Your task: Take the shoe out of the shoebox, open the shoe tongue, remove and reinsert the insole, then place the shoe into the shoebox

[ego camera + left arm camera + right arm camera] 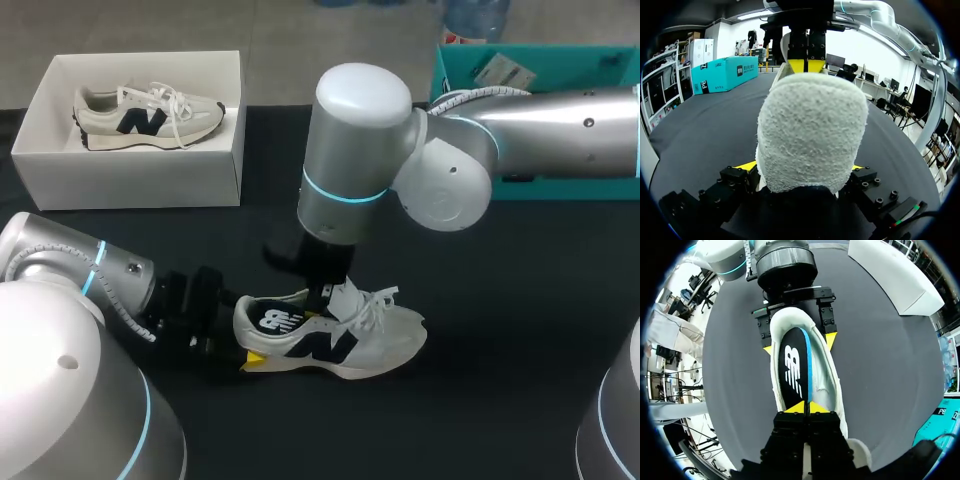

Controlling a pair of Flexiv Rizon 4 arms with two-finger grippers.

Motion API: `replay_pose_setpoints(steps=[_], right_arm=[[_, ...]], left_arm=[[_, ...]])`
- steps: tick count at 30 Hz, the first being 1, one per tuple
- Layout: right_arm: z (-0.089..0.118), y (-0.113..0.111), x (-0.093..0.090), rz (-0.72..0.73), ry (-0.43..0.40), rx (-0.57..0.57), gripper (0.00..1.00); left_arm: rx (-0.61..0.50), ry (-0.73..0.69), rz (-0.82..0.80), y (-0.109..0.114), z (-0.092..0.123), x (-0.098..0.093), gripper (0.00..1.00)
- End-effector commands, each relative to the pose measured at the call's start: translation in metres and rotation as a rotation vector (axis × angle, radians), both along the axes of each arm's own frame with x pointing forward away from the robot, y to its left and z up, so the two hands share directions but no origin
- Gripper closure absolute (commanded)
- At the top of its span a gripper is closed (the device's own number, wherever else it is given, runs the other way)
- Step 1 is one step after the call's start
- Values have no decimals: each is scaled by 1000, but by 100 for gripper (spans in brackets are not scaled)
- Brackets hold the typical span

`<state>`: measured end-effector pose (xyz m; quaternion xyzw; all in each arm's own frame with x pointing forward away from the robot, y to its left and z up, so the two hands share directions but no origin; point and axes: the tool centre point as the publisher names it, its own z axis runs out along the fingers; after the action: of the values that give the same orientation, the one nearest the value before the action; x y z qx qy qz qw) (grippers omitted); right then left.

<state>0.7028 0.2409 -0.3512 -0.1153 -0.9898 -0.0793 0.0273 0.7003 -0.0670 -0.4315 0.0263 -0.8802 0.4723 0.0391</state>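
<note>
A white sneaker [375, 335] with dark side logos lies on the black table, its heel toward my left arm. My left gripper [245, 335] holds that heel, one yellow finger on each side; in the left wrist view the fuzzy heel [812, 130] fills the space between the fingers [747, 166]. My right gripper [335, 290] comes down from above over the shoe's mouth, tips together [804, 407], pinching the black insole. The black insole [795, 370] lies inside the shoe. The white shoebox [130, 180] stands at the far left.
A second white sneaker [150, 115] lies inside the shoebox. A teal box [540, 70] stands at the far right edge, behind my right arm. Bare black tabletop [500, 300] lies right of and in front of the shoe.
</note>
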Motion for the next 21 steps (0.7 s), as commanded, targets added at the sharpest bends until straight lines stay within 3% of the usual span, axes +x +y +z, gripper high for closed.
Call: replay_pose_setpoints(steps=[1,10,21], right_arm=[[5,-1,1,5,-35,14,100],[17,11,18,47,-69,4,100],[18,4,12,34,-73,3,100]], left_arm=[[6,0,0,-1,-7,1,100],[6,0,0,-1,-7,1,100],[6,0,0,-1,-7,1,100]])
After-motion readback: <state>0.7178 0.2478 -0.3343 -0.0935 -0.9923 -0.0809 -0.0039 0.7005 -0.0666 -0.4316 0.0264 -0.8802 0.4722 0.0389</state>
